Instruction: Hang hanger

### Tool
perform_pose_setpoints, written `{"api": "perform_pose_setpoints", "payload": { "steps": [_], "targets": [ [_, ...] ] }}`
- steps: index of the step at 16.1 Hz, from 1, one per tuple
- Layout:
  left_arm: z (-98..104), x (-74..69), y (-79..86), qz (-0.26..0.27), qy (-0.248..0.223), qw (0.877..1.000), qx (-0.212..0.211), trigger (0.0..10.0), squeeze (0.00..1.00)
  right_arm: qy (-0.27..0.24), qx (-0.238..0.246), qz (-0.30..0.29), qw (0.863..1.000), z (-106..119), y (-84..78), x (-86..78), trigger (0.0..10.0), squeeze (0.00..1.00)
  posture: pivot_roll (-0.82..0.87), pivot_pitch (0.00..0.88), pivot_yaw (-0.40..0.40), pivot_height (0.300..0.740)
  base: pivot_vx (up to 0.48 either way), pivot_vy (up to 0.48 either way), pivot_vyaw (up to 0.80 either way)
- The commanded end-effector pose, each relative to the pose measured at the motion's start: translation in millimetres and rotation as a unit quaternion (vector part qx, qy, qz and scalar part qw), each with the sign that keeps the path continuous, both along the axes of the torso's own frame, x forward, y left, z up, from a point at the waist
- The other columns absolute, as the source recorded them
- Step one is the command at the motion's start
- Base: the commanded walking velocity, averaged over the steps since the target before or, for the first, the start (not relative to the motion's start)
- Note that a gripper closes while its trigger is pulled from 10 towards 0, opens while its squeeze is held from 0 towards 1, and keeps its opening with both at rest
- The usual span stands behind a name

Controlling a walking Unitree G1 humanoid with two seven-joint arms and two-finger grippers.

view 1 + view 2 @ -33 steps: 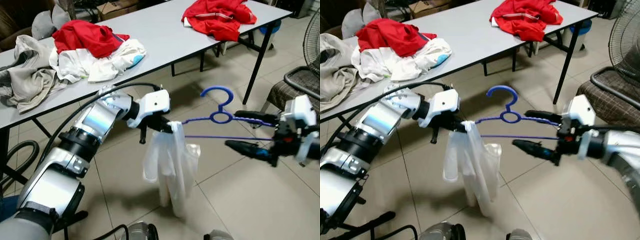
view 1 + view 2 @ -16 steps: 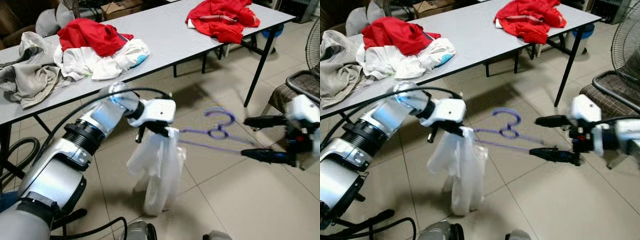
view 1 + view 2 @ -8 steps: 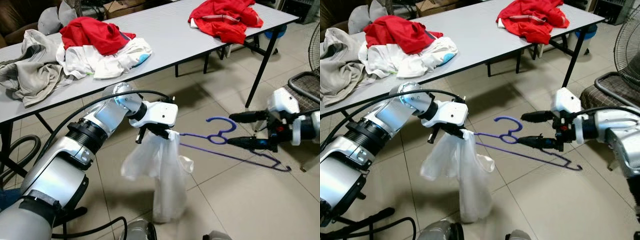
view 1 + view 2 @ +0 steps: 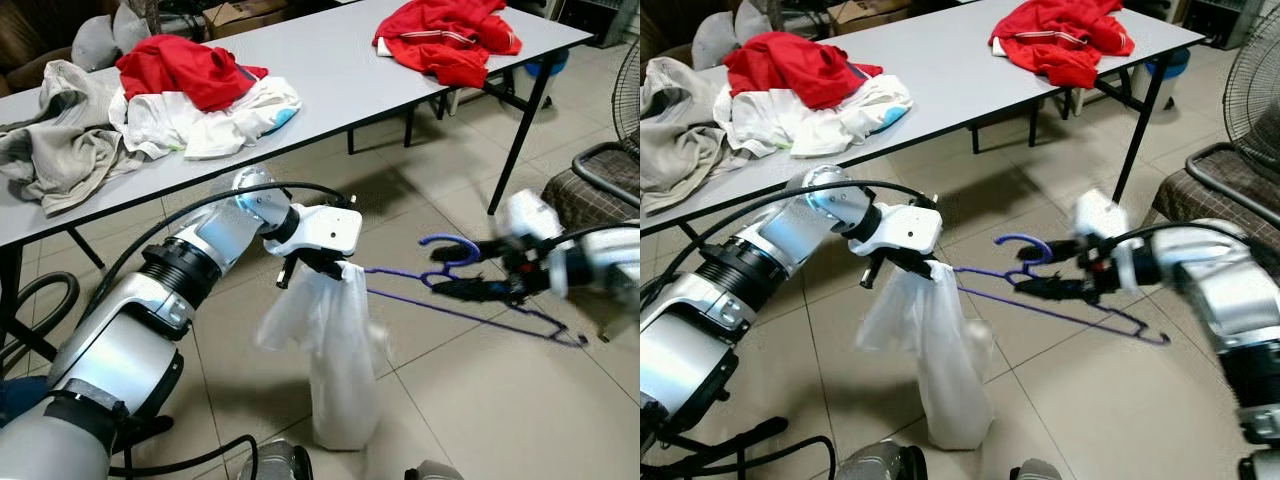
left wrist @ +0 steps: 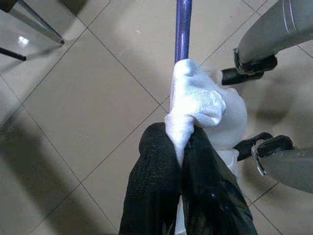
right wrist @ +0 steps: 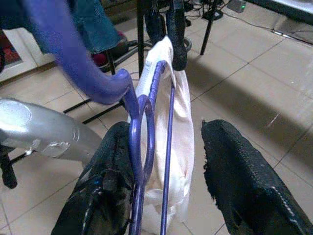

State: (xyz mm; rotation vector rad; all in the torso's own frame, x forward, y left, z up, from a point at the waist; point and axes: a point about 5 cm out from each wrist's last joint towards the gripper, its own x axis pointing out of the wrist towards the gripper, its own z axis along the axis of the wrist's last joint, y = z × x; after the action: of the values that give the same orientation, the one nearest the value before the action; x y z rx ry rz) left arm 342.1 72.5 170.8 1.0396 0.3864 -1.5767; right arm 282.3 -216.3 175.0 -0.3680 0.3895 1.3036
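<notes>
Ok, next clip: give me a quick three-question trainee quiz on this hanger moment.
1. True or false: the left hand pinches the white garment at one end of the blue hanger.
2. Where is the right hand? A) at the hanger's hook B) on the table C) on the floor
3. What colour is the clothing lying alone at the table's far end?

Key: 1 true; 2 A; 3 red.
</notes>
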Motion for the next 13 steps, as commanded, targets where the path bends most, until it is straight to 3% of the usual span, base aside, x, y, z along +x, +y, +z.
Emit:
{"api": "perform_pose_setpoints", "payload": {
  "steps": [1, 2, 3, 5, 6, 7, 12, 13],
  "targets": [
    [9.8, 3.9, 0.0, -0.002, -0.018, 1.000, 0.004, 0.0, 0.00, -0.015, -0.006, 0.004, 1.000, 5.0, 4.1, 4.6, 10.0, 0.00, -0.20, 0.000, 0.102, 0.740, 0.000, 0.000, 0.00],
    [10.6, 3.7, -0.9, -0.004, -0.019, 1.000, 0.003, 0.0, 0.00, -0.011, -0.010, -0.008, 1.000, 0.6, 6.6, 8.7, 7.8, 0.00, -0.20, 0.000, 0.102, 0.740, 0.000, 0.000, 0.00],
    [11.0, 3.4, -1.3, -0.005, -0.018, 1.000, 0.003, 0.0, 0.00, -0.009, -0.012, -0.012, 1.000, -0.8, 7.4, 9.7, 7.8, 0.00, -0.20, 0.000, 0.102, 0.740, 0.000, 0.000, 0.00],
    [11.8, 3.1, -2.7, -0.008, -0.018, 1.000, 0.001, 0.0, 0.00, 0.002, -0.017, -0.017, 1.000, -6.4, 9.9, 12.0, 4.4, 0.00, -0.20, 0.000, 0.102, 0.740, 0.000, 0.000, 0.00],
    [12.4, 3.0, -3.2, -0.008, -0.017, 1.000, -0.001, 0.0, 0.00, 0.004, -0.018, -0.019, 1.000, -8.2, 10.4, 12.7, 3.2, 0.00, -0.20, 0.000, 0.102, 0.740, 0.000, 0.000, 0.00],
    [12.7, 2.8, -3.5, -0.009, -0.017, 1.000, -0.002, 0.0, 0.00, 0.005, -0.019, -0.021, 1.000, -9.3, 10.8, 13.1, 0.0, 0.00, -0.20, 0.000, 0.102, 0.740, 0.000, 0.000, 0.00],
    [15.8, 3.1, -0.4, 0.001, -0.016, 1.000, -0.012, 0.0, 0.00, 0.000, 0.003, -0.048, 0.999, -11.4, 9.0, 15.6, 0.0, 0.00, -0.20, 0.000, 0.099, 0.740, 0.000, 0.000, 0.00],
    [17.2, 2.1, -0.1, -0.003, -0.008, 0.999, -0.033, 0.0, 0.00, -0.005, 0.020, -0.052, 0.998, -10.1, 9.0, 14.0, 0.0, 0.00, -0.20, 0.000, 0.099, 0.740, 0.000, 0.000, 0.00]
  ]
}}
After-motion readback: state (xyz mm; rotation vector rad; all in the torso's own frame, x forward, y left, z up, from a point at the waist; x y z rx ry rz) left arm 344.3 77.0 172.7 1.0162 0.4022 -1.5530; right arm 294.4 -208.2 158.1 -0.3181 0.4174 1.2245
